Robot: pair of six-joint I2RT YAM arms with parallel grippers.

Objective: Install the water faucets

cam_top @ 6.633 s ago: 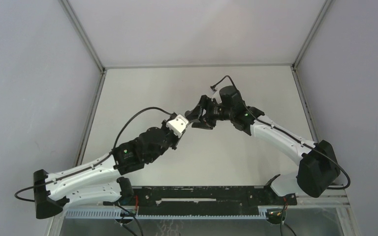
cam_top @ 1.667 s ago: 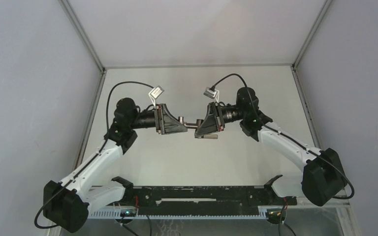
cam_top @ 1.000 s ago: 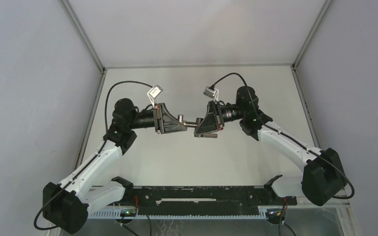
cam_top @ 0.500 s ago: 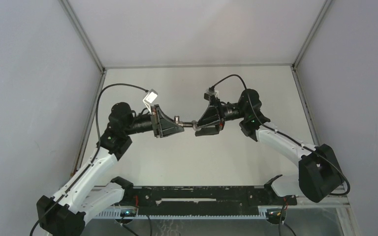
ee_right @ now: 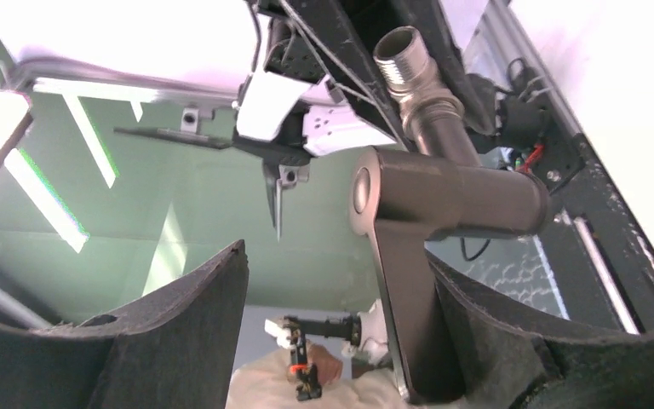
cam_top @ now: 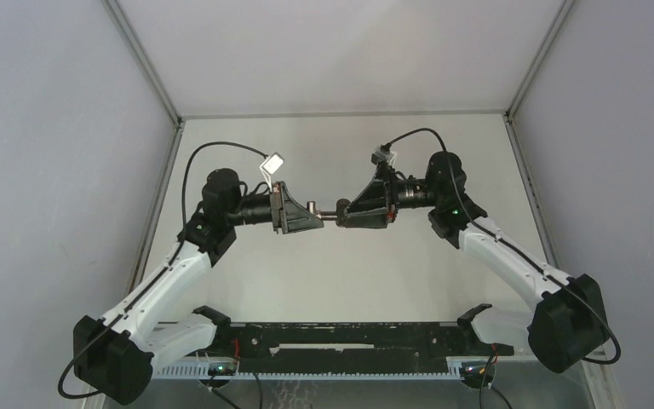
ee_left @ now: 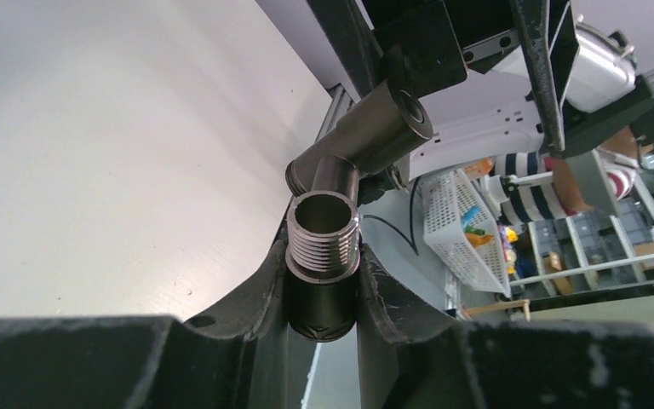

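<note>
My left gripper (cam_top: 317, 218) is shut on the small silvery-grey threaded fitting (cam_top: 313, 205), held in mid-air above the table. In the left wrist view the fitting (ee_left: 324, 243) sits between the closed fingers of that gripper (ee_left: 324, 285), thread end outward. The dark T-shaped tap piece (ee_left: 366, 136) is just beyond it. My right gripper (cam_top: 345, 215) faces the left one tip to tip, with the tap (cam_top: 332, 213) between them. In the right wrist view the right gripper (ee_right: 341, 256) stands wide open. The tap (ee_right: 451, 200) has its thin lever (ee_right: 404, 324) lying against one finger. The fitting (ee_right: 400, 58) shows behind it. Whether tap and fitting are joined I cannot tell.
A white table (cam_top: 341, 281) lies under both arms, with grey walls and metal frame posts (cam_top: 157, 247) along its sides. A black rail (cam_top: 349, 336) runs along the near edge between the arm bases.
The right gripper has rolled about its axis and its wrist has drawn back to the right. The left arm has shifted slightly. The grippers stay tip to tip at the tap.
</note>
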